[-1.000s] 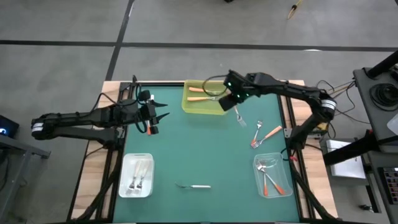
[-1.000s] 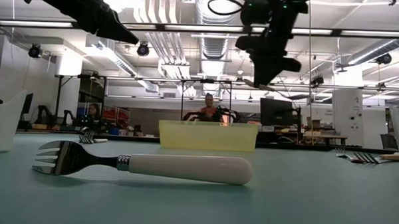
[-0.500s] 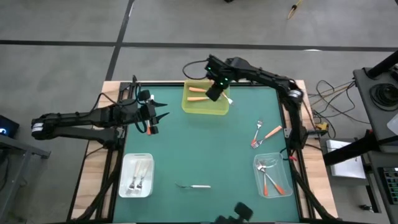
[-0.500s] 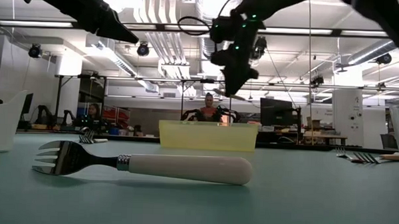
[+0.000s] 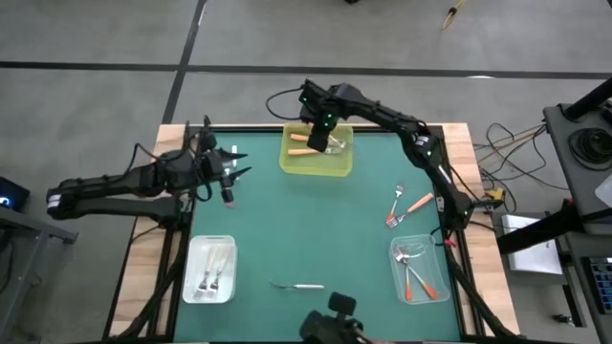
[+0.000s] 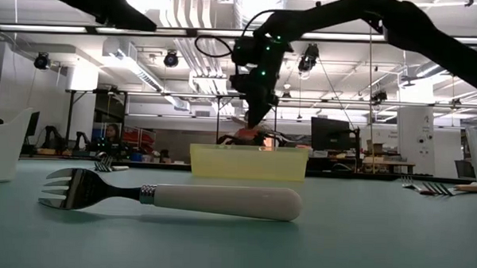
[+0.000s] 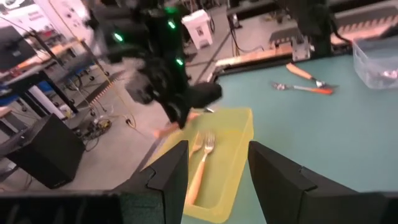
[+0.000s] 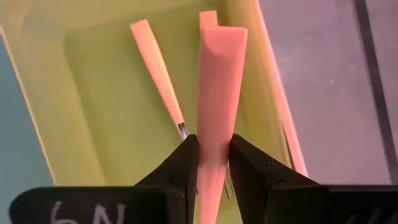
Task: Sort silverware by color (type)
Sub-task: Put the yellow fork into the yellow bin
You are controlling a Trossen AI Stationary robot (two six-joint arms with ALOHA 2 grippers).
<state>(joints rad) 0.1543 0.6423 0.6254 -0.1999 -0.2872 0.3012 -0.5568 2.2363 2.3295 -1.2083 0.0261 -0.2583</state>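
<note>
High view: right gripper [image 5: 320, 143] hangs over the yellow bin [image 5: 291, 163] at the table's far edge, holding a light-orange fork; the fork itself is hard to make out here. Two orange-handled forks lie in the bin already. White tray [image 5: 191, 266] near left holds white-handled forks; clear tray [image 5: 432, 250] near right holds red-orange ones. Loose pieces left: a white fork [image 5: 298, 286] near the front edge, and two orange-handled forks [image 5: 409, 206] touching or crossed beside the right edge. Left gripper [image 5: 234, 174] waits above the table's left side, well apart from the bin.

Low view: the white fork [image 6: 173, 198] lies flat in the foreground, tines left. The right gripper [image 6: 254, 111] hangs just above the yellow bin's [image 6: 249, 161] rim. People sit in the room behind.

Left wrist view: left jaws stand apart, empty. Beyond them, the bin [image 7: 239, 140] with forks lying in it, the right arm above it.

Right wrist view: jaws narrow, clamped on the light-orange handle [image 8: 219, 93], which lies about level over the bin [image 8: 74, 124]; two other orange handles lie below.

Risks, as a judgement: the handle sits near the bin's far wall, so a release here could tip the fork against or over the rim. The fork may also land across those inside and rest propped up.
</note>
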